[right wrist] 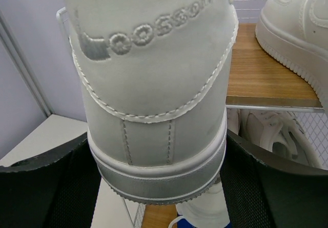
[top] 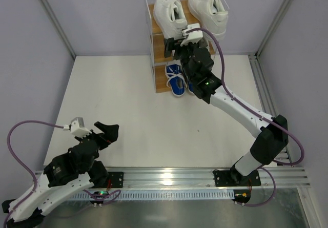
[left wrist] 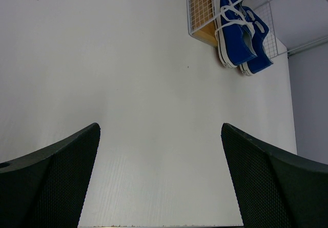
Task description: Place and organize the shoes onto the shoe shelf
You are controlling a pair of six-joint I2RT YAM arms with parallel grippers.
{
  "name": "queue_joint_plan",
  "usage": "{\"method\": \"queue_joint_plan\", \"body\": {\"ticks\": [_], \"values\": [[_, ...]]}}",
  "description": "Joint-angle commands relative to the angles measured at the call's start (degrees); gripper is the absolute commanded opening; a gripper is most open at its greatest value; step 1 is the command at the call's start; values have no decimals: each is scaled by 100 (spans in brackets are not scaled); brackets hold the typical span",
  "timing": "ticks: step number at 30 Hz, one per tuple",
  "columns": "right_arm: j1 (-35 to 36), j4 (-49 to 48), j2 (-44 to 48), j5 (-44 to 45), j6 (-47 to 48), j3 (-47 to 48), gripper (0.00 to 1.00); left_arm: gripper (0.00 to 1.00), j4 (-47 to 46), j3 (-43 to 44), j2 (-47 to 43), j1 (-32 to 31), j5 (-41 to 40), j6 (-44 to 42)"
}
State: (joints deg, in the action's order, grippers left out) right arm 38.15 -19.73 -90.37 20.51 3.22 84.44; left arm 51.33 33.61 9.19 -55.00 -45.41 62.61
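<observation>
The shoe shelf [top: 158, 33] stands at the table's far edge. Two white sneakers lie on its top board, a left one [top: 169, 13] and a right one [top: 207, 10]. My right gripper [top: 182, 38] is shut on the heel of the left one; in the right wrist view the heel [right wrist: 154, 84] fills the gap between the fingers [right wrist: 277, 187]. The other top sneaker [right wrist: 297, 28] lies to its right. A white sneaker [right wrist: 266, 130] shows on the middle tier. The blue pair [top: 177, 79] sits on the bottom tier. My left gripper [top: 100, 133] is open and empty, low over the table.
The left wrist view shows the blue pair [left wrist: 236, 28] at the shelf's foot beyond white tabletop [left wrist: 128, 84]. Metal frame posts [top: 54, 18] and grey walls bound the table. A rail [top: 169, 175] runs along the near edge.
</observation>
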Motion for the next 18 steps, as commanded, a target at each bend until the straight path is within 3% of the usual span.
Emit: {"method": "queue_joint_plan", "body": {"ticks": [1, 8, 18], "values": [[-106, -567, 371, 1595, 459, -130, 4, 100, -79, 146, -14, -2, -144, 41], [-97, -787, 344, 1965, 907, -42, 4, 100, -115, 181, 136, -2, -126, 41], [-405, -243, 186, 1491, 785, 266, 4, 100, -27, 181, 39, -10, -135, 76]]}}
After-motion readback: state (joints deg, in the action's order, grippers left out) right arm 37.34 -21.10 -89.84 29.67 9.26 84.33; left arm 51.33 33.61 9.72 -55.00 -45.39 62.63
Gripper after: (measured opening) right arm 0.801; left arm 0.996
